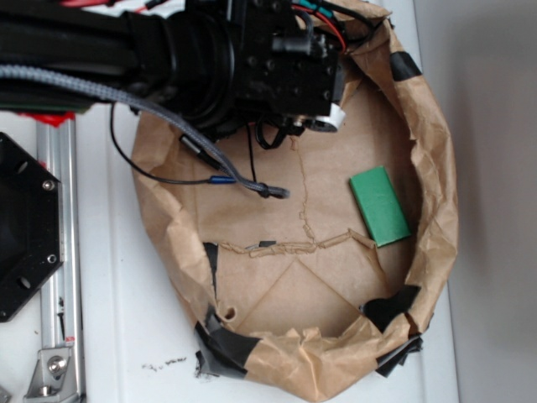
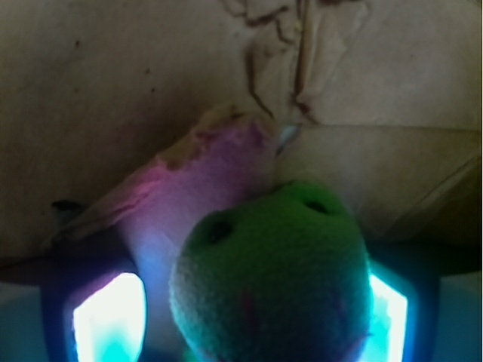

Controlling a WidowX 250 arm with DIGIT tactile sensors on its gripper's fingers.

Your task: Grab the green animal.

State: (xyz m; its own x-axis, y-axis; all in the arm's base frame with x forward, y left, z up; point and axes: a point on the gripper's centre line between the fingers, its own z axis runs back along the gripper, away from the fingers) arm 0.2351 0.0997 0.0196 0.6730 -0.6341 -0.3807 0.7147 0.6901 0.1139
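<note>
A white table (image 1: 109,277) is carrying a crumpled brown paper nest (image 1: 436,168), patched with black tape, and the black arm (image 1: 126,50) is reaching across its upper part in the exterior view, hiding whatever lies beneath it. A flat dark-green block (image 1: 379,206) is lying on the paper floor to the right, well apart from the arm. In the wrist view the green animal (image 2: 272,283) is filling the lower middle, its fuzzy rounded head sitting right between the two glowing fingers (image 2: 106,320) of the gripper (image 2: 241,324). The jaws are standing spread, one on each side of the toy and close against it; whether they are already pressing it I cannot tell. This looks like the closing step of the grab. The next move is probably calling for squeezing on the soft body, then lifting straight up to check the hold.
</note>
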